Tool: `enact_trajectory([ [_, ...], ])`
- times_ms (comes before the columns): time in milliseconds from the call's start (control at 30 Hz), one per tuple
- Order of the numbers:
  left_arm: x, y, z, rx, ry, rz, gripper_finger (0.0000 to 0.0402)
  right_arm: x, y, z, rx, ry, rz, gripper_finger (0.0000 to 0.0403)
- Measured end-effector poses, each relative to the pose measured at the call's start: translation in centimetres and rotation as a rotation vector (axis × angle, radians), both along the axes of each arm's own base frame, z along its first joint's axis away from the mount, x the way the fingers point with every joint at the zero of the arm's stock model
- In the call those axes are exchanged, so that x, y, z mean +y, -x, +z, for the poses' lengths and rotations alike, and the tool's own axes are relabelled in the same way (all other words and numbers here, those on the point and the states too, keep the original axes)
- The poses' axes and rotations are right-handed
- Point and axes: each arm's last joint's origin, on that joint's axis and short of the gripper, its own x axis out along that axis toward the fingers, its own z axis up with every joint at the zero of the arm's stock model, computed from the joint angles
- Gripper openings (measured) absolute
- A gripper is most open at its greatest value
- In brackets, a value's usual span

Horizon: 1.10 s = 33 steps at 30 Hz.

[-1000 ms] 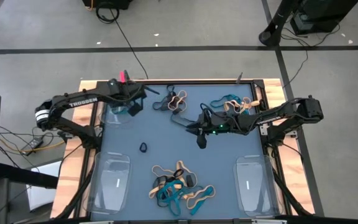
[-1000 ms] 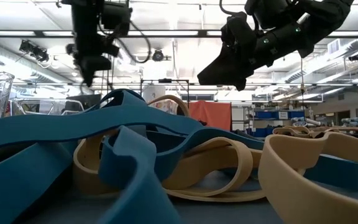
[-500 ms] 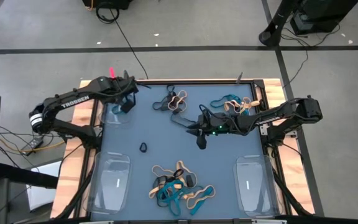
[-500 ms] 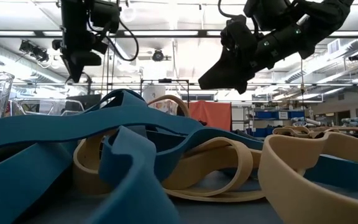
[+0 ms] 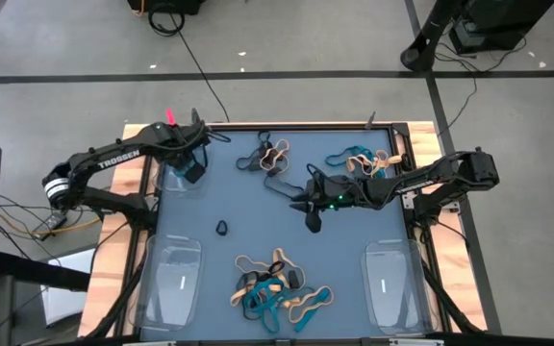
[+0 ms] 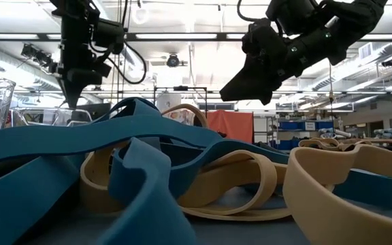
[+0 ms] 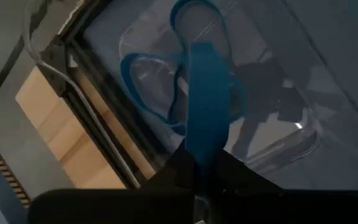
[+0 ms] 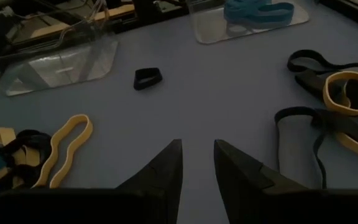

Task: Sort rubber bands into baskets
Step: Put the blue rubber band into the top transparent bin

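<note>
My left jaws (image 7: 205, 180) clench a teal band (image 7: 205, 118) above the surface's far-left basket (image 7: 272, 134); it could snag there.

The left gripper (image 5: 193, 171) now hangs over the clear basket (image 5: 174, 180) at the table's far-left corner, having swung outward from a spot nearer the table's middle; the left arm's elbow has drawn back toward the table's left edge with it. In the low view this gripper (image 6: 69, 92) has shifted toward the picture's left and sits lower. A teal-blue rubber band (image 7: 205, 118) trails from between its fingers down into that basket. The right gripper (image 6: 240, 87) has dipped very slightly.
</note>
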Motion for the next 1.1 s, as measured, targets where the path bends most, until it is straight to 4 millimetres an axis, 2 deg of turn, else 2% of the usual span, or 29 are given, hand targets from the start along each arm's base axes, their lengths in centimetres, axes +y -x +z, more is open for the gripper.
enact_trajectory([
  [267,-0.4,0.4,-0.1,0.016,0.070,0.007,0.0152,0.0,0.2,-0.4,0.053,0.023,0.030,0.0110],
  [433,-1.3,0.3,0.4,0.003,0.004,0.043,0.0204,0.8,0.5,-1.3,0.130,0.062,0.131,0.0109],
  [567,-2.7,0.1,1.4,-0.081,-0.074,-0.006,0.0208,1.7,0.1,-1.8,0.126,0.022,0.220,0.0110],
  [800,-6.3,-0.8,3.5,-0.398,-0.125,-0.168,0.0207,3.5,-1.0,-1.9,0.052,0.029,0.349,0.0108],
  [933,-8.9,-2.3,2.7,-0.540,-0.117,-0.275,0.0199,4.8,-1.9,-1.4,0.022,0.087,0.441,0.0108],
  [1100,-12.0,-4.3,0.0,-0.685,-0.089,-0.434,0.0180,6.8,-3.3,-2.7,0.060,0.101,0.511,0.0107],
])
